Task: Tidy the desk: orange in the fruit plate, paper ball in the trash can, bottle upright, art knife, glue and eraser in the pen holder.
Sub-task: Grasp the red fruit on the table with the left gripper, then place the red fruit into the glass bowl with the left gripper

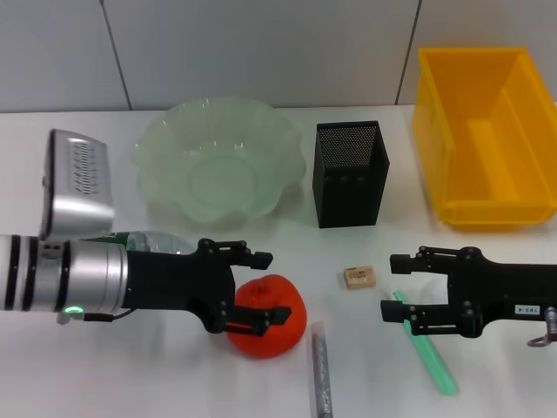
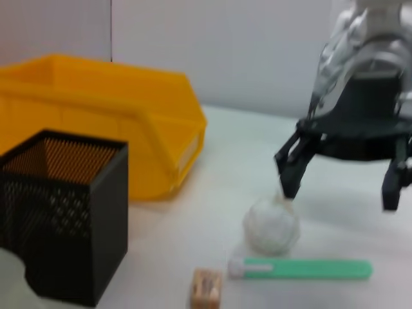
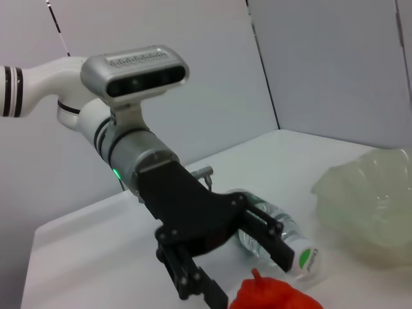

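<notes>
**Both tools spread wide over the desk, nothing gripped**

At the left of the head view we saw the left tool [image 1: 254, 292] stretched out low over the white desk [image 1: 157, 374], its black fingers released and held over the orange [image 1: 271, 324]. The fingers had not closed on the fruit, and we could not tell whether they touched its skin. The right wrist view showed the orange's small knob just below those spread fingers. Partly hidden behind that arm lay the bottle [image 3: 283, 241] on its side, its white cap marked green pointing toward the fruit. Behind the orange stood the fruit plate [image 1: 213, 161], near the back of the desk and with nothing in it.

Moving right, we found the glue [image 1: 321, 370] lying on the desk just beside the orange, running toward the near edge. The pen holder [image 1: 350, 172] stood upright next to the fruit plate, and the eraser [image 1: 359, 277] lay in front of it, apart from everything else.

Farther right, the right tool [image 1: 397, 286] hovered with its jaws released. The art knife [image 1: 426, 346] lay slanted under it, whitish end toward the tool, and ungripped. The paper ball [image 2: 271, 225] (plain only in the left wrist view) sat on the desk below those fingers, just beside the knife. The trash can [image 1: 483, 131] stood at the far right corner.
</notes>
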Tool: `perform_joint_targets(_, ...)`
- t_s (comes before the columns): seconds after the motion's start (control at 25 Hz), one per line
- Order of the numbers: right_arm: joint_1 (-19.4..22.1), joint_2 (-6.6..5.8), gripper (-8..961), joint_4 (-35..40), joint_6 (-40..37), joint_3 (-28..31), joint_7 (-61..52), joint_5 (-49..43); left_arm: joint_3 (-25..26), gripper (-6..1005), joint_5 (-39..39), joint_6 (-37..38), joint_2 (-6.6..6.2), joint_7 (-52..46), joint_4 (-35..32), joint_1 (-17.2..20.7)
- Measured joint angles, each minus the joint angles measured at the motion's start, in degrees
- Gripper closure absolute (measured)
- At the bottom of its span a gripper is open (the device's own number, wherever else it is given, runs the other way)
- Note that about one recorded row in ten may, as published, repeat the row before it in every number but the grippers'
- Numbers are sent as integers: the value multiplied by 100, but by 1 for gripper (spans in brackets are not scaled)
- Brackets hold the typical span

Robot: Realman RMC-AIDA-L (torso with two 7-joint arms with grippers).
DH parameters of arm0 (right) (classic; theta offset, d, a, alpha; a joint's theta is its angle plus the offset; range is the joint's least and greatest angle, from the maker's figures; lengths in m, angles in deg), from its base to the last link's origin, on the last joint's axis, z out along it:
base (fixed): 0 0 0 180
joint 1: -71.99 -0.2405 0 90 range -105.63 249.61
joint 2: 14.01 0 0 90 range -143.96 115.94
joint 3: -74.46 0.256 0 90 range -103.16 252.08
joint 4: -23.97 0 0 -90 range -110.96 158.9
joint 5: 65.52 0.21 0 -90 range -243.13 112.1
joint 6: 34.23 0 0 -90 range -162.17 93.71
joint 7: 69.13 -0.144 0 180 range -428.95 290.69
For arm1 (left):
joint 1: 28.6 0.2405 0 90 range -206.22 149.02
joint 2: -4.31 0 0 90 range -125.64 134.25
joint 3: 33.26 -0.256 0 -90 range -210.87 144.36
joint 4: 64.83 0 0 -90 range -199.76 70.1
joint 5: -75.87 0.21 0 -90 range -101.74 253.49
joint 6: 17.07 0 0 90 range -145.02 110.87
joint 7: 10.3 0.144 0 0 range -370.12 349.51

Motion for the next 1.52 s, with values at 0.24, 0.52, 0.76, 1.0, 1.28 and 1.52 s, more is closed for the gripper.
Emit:
perform_joint_targets(0.24,0,-35,170,3,-16,1,-1,-5,-15,228,183,-333,16,-33,42,-55)
perform_joint_targets(0.52,-1,-33,171,4,-16,-13,-1,-3,-46,238,419,-525,11,-103,49,-22)
perform_joint_targets(0.76,-8,-41,172,4,-16,-22,-6,7,-329,246,449,-523,-10,-175,6,-57)
perform_joint_targets(1.0,-17,-40,172,4,-44,-7,-8,15,-342,396,461,-533,-18,-250,-3,-70)
perform_joint_targets(1.28,-15,-31,173,4,-51,3,-10,3,-261,666,441,-322,-24,-263,-81,-63)
perform_joint_targets(1.52,39,-8,174,4,-40,3,-11,1,567,771,-651,118,18,-377,-598,77)
